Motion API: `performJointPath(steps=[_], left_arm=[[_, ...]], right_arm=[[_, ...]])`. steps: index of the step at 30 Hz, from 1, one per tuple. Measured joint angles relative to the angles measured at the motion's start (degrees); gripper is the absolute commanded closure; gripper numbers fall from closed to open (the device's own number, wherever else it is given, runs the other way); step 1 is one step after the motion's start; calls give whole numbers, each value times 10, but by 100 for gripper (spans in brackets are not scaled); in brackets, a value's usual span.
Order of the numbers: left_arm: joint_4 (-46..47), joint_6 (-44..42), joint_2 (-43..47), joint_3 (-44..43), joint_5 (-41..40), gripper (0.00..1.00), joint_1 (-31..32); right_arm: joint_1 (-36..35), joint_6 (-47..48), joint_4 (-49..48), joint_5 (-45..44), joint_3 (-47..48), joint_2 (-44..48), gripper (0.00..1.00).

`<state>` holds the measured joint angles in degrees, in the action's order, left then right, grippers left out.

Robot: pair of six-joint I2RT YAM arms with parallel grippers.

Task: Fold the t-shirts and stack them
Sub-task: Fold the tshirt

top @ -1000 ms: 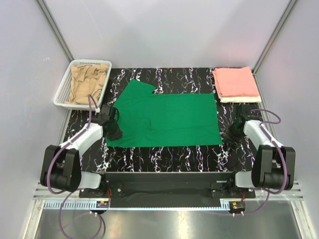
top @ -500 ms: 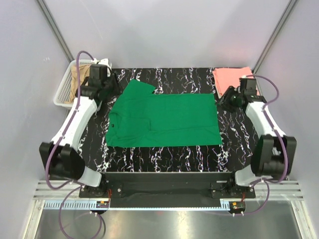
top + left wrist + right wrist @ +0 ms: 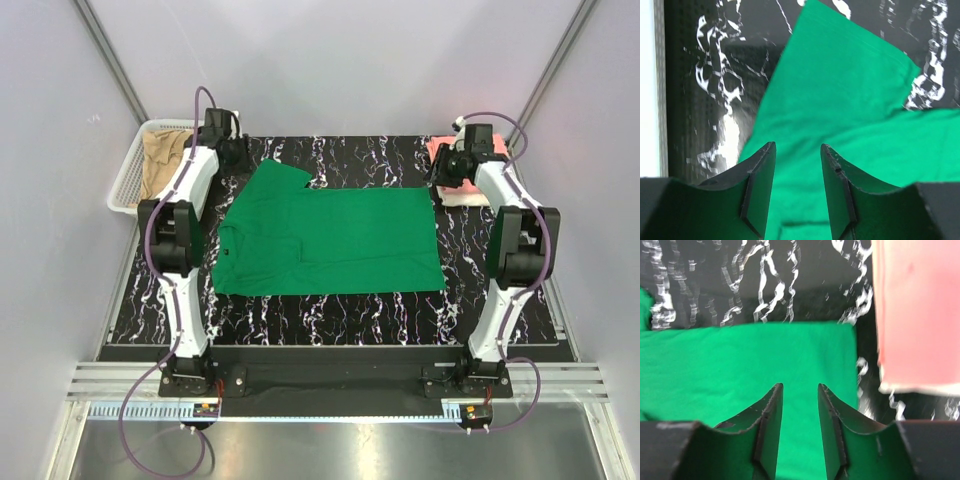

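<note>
The bright green t-shirt (image 3: 330,240) lies spread flat on the black marbled table (image 3: 330,310), one sleeve pointing to the far left. My left gripper (image 3: 238,156) hovers open over that sleeve (image 3: 840,75), nothing between its fingers (image 3: 762,170). My right gripper (image 3: 443,172) hangs open above the shirt's far right corner (image 3: 830,350), also holding nothing. Beside it the folded salmon pink t-shirt (image 3: 920,305) rests on a folded white one (image 3: 920,388); the right arm partly covers this stack (image 3: 440,150) from above. The tan-beige t-shirt (image 3: 160,165) lies crumpled in the basket.
A white mesh basket (image 3: 122,192) stands at the far left corner of the table. Grey walls with slanted metal posts close in the back and sides. Both arms stretch far out from their bases at the near edge.
Both arms have swung from low beside the shirt out to its far corners. Both grippers have opened wider. The green shirt has not moved.
</note>
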<state>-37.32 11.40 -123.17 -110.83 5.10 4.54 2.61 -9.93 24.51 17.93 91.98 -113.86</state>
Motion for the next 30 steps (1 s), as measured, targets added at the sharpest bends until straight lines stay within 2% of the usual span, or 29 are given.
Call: performJointPath(steps=[12,17,21,25,30], left_arm=[[-6,-26,-128,-84,8,50,-16],[-37,-31,-201,-161,34,50,-22],[-41,-33,-205,-170,50,50,-39],[-55,-51,-205,-170,57,50,-51],[-59,-71,-205,-168,69,53,-56]], right_arm=[[-4,86,27,-26,117,-145,55],[-5,108,51,-40,158,-181,56],[-5,110,56,-38,195,-212,57],[-5,113,74,-37,229,-239,65],[-5,117,93,-32,254,-257,65]])
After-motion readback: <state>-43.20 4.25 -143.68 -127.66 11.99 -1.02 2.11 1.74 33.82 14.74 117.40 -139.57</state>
